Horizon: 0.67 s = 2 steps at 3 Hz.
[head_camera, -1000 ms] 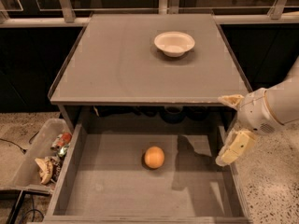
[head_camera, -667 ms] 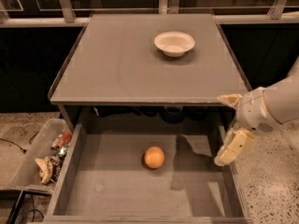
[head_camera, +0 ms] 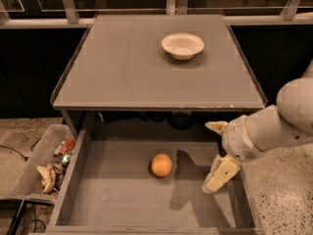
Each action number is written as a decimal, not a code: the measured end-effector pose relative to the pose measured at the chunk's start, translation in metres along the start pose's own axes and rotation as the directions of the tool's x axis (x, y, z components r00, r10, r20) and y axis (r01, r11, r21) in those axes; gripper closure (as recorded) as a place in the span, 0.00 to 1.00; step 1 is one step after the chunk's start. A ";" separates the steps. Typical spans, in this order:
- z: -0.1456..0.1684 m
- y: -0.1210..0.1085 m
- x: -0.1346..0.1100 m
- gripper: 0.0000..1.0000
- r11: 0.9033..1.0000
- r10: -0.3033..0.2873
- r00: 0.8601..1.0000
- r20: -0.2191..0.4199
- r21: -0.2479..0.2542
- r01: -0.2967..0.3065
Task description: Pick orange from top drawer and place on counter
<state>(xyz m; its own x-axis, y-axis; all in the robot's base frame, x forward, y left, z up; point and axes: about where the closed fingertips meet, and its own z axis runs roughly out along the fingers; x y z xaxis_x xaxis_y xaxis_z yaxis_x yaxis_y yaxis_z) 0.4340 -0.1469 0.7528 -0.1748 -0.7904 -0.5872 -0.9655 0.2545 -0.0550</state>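
The orange (head_camera: 161,165) lies on the bare grey floor of the open top drawer (head_camera: 117,195), near its middle. The drawer is pulled out below the counter (head_camera: 122,67). My gripper (head_camera: 214,153) hangs over the drawer's right side, to the right of the orange and apart from it. Its two pale fingers are spread wide, one at the top (head_camera: 216,127) and one lower (head_camera: 221,174). It holds nothing.
A white bowl (head_camera: 182,45) stands on the counter at the back right. A clear plastic bin of litter (head_camera: 41,163) sits on the speckled floor left of the drawer. Dark windows and a rail run behind the counter.
My gripper has shifted slightly left, further over the drawer. The orange has not moved.
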 end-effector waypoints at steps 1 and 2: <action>0.034 0.014 0.002 0.00 1.000 0.021 0.999 0.033 -0.002 -0.021; 0.067 0.017 0.005 0.00 0.995 0.079 0.995 0.054 0.054 -0.082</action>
<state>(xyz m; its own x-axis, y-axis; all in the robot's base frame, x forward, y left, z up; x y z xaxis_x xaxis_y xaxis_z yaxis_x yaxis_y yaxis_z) 0.4296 -0.1095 0.6951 -0.2397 -0.7365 -0.6326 -0.9361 0.3480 -0.0504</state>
